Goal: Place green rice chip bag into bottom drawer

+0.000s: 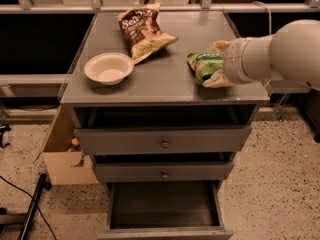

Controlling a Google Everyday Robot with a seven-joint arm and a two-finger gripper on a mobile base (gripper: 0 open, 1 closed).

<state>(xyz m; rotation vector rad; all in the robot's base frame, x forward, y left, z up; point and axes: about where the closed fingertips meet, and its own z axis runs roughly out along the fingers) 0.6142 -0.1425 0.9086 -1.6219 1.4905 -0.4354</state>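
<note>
Recorded at far left, on the speckled floor (20, 154): an open cardboard box (62, 166), set against the left side of the desk (165, 84), with something small and orange inside, too small to identify. Noted just in front of the box: a black rod (34, 204), lying slantwise on the floor.

Found on the left part of the desk top: a white bowl (108, 68), upright, near the front edge. Found behind it and to its right: a brown chip bag (142, 31), lying flat, reaching toward the back edge, just clear of the bowl.

Listed down the desk front, from the top: top drawer (200, 140), shallow, with a round knob; middle drawer (130, 173), shallow, likewise knobbed; bottom drawer (165, 209), the deepest, pulled well out, its plain dark inside showing.

Found on the right part of the desk top, near the front edge: the green rice chip bag (200, 64), crumpled, lying on the surface, well apart from the bottom drawer below. Located right at the bag's right end: the tool (212, 64), pale, pressed up against the bag. Could not tell whether open or clamped on the bag. Entered from the right edge: a thick white arm (285, 54), held roughly level over the desk's right side.
</note>
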